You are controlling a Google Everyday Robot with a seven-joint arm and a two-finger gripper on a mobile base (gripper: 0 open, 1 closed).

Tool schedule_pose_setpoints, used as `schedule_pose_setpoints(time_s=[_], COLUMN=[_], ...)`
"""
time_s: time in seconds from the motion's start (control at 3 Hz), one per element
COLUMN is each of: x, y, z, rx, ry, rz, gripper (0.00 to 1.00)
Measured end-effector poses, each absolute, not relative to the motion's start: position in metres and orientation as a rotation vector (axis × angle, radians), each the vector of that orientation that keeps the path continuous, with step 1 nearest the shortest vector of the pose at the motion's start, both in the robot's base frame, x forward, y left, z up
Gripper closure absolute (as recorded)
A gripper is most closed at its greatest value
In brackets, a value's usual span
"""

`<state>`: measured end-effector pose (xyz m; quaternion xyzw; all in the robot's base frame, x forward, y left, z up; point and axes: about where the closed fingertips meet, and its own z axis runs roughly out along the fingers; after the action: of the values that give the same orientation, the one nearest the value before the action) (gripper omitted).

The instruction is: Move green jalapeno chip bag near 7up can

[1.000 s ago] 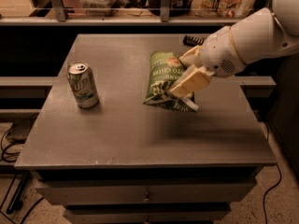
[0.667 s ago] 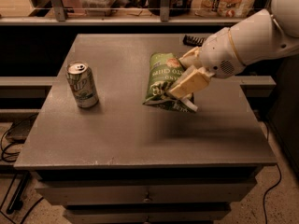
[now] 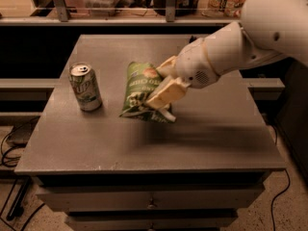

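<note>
1. The green jalapeno chip bag (image 3: 139,88), a flat crinkly snack bag, has to end up near what stands furthest left on the worktop (image 3: 207,129). That is the 7up can (image 3: 85,86), a small silver-topped aluminium can with a green and white label. It stands upright near the left edge.
2. The can worries me most. It is light and tall for its base, so if I sweep the bag in too far or too low, the leading corner could tip it or push it off the left side.
3. The bag sits just right of the can, near it but not touching. It is tilted, with its lower edge close to the grey surface. That edge may drag and fold, and I cannot tell whether it is already touching.
4. The claw (image 3: 161,107) is clamped on the bag's right edge, at about the middle of the worktop. The hold is a thin pinch on slick foil, so a quick move could let the bag slip or swing.
5. The white arm (image 3: 240,47) reaches in from the right, and nothing lies between the bag and the can.
6. The back shelf (image 3: 144,18) with its pale packages is well apart from the work.
</note>
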<state>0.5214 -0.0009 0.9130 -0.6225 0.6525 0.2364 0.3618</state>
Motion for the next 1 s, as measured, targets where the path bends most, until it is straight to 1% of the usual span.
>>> schedule_pose_setpoints(time_s=[0.33,0.67,1.0], x=[0.520,0.520,0.517], y=[0.035,0.069,0.098], z=[0.902,0.890,0.880], rx=[-1.634,-1.651,-1.676], ry=[1.632,1.591,1.559], rz=[0.678,0.754,0.820], gripper=[0.97,0.79,0.56])
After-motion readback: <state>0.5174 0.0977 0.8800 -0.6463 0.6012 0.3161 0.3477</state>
